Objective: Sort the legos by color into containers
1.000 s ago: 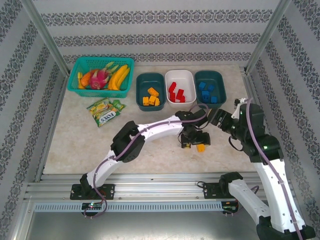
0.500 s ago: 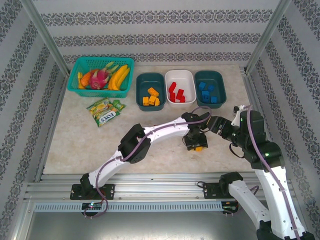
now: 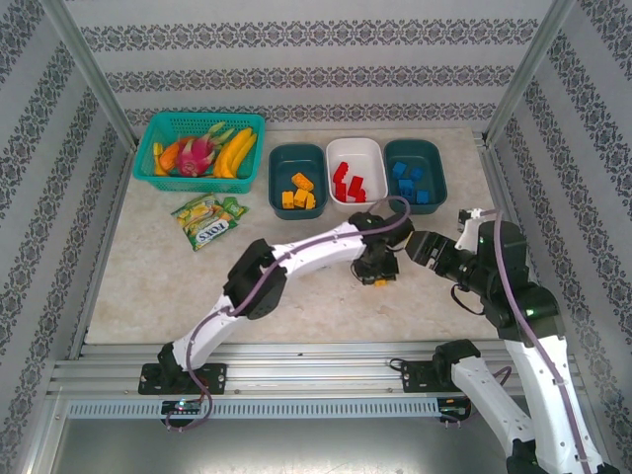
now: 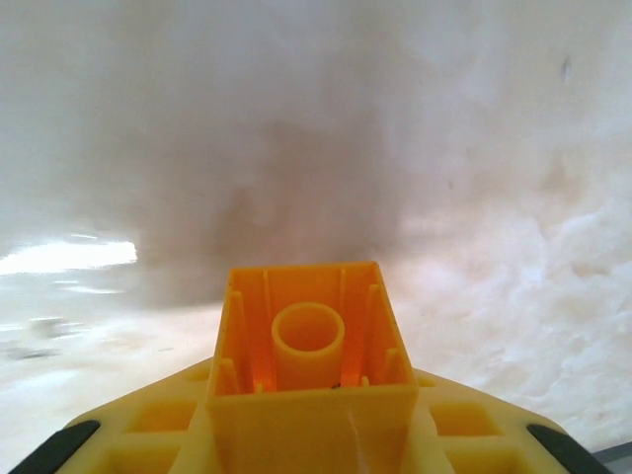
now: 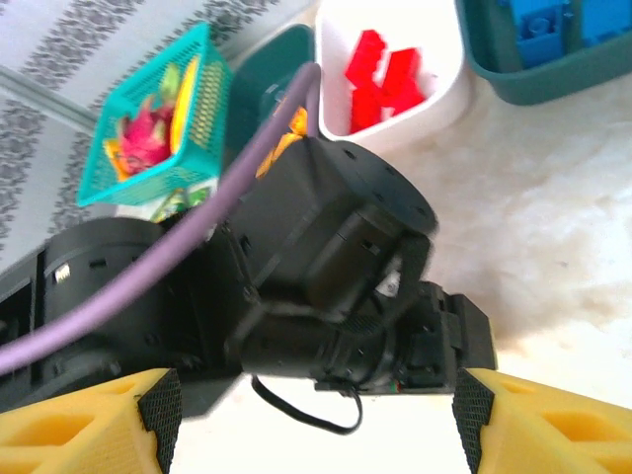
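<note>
— One small yellow-orange plastic lego brick [image 4: 308, 367] is outside the tubs. The left gripper [image 3: 378, 269] pinches it just above the pale marbled table [image 3: 158, 286], with its hollow underside facing the wrist camera.

— And the right gripper [image 5: 317, 407]?

— Its fingers are spread wide with nothing between them, and it sits just beside the left one. The left arm has the job.

— Which way does the brick go?

— Farther from the bases and to the left. The dark teal rounded plastic tub [image 3: 296, 160] holding orange bricks [image 3: 300, 197] is the leftmost of the row, and its long axis runs near to far.

— Counts?

— Three tubs. I make out four orange bricks in that one. There are about four red bricks [image 3: 348, 183] in the white tub [image 3: 363, 156] and about five blue bricks [image 3: 410, 183] in the right teal tub [image 3: 434, 156]. The clusters overlap, so those counts are rough.
</note>
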Robot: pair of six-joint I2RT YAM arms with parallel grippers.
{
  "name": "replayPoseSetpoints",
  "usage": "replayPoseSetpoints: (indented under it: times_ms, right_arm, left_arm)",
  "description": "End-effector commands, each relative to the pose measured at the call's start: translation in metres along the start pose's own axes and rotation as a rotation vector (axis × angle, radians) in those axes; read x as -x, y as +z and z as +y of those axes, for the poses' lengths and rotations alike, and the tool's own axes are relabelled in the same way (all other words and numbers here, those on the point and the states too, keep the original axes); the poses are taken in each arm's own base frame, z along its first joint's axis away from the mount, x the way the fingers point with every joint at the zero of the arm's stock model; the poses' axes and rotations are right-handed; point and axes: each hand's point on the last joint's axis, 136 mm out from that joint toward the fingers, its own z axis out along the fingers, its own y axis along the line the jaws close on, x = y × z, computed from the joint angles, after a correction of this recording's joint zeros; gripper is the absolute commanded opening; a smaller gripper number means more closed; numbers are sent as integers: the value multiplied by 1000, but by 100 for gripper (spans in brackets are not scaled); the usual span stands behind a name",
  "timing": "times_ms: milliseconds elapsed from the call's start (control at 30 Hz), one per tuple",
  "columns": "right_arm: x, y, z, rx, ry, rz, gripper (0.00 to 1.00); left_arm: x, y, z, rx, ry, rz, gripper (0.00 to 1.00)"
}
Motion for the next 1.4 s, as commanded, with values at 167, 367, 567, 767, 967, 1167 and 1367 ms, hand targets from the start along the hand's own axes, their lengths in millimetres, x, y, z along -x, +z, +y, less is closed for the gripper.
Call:
replayPoseSetpoints:
  times_ms: [167, 367, 567, 767, 967, 1167, 1367]
  right_arm:
    - [41, 0, 68, 276, 17, -56, 76]
    - [42, 52, 68, 255, 54, 73, 75]
    - [39, 106, 88, 261, 73, 147, 76]
    - [39, 146, 93, 261, 103, 170, 75]
    - [41, 156, 89, 227, 91, 185, 75]
    - [31, 165, 75, 170, 83, 210, 76]
    - [15, 174, 57, 32, -42, 262, 74]
  left_arm:
    - [102, -121, 59, -39, -62, -234, 14]
    - [185, -161, 100, -92, -105, -389, 14]
    - [272, -169, 123, -184, -135, -530, 15]
    - [343, -145, 118, -342, -137, -593, 22]
    - [379, -108, 134, -439, -268, -572, 24]
    - [376, -100, 130, -486, -292, -521, 53]
    - [368, -150, 117, -520, -278, -556, 68]
